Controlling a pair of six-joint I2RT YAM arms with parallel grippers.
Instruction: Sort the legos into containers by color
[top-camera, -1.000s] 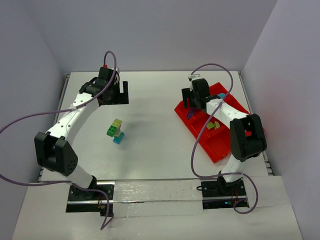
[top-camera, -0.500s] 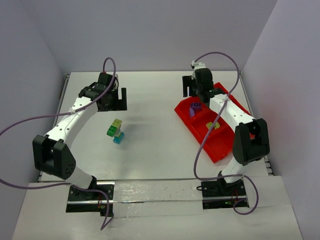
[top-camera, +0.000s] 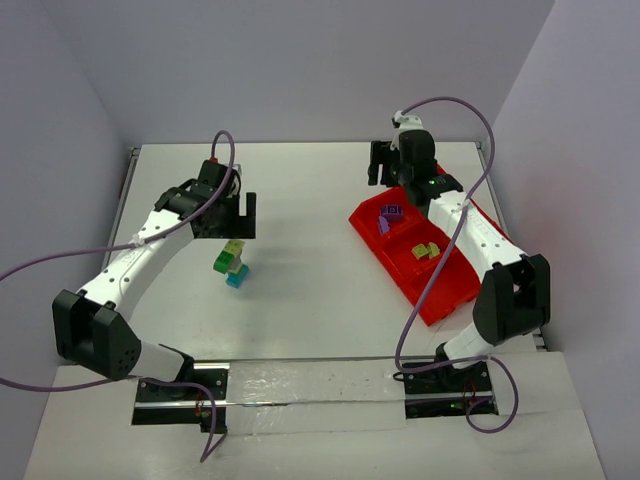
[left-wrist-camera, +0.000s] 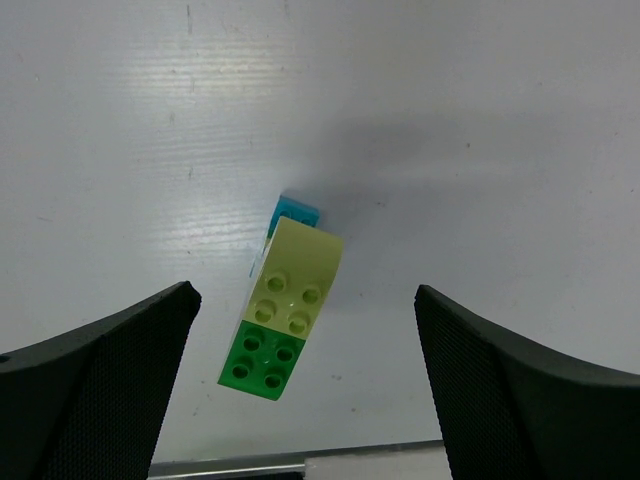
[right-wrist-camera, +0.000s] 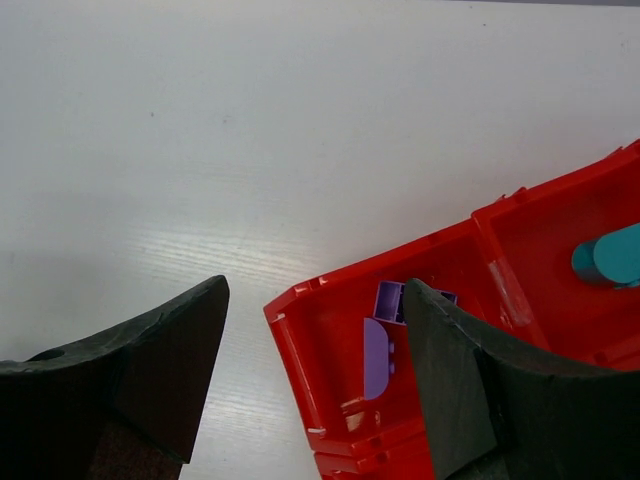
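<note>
The loose legos (top-camera: 232, 262) stand as one short stack of green, pale yellow and teal on the white table (top-camera: 320, 300), left of centre. The left gripper (top-camera: 232, 215) hangs over them, its jaws spread wide and pinching nothing. At the right lies the red tray (top-camera: 455, 290). It has purple bricks (top-camera: 388, 215) in its far-left compartment and yellow ones (top-camera: 427, 251) in the next nearer compartment. The right gripper (top-camera: 385, 170) hovers beyond the tray's far corner, also spread and empty.

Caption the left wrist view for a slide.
Open left claw hovers over a green, pale yellow and teal lego cluster on the white table.
</note>
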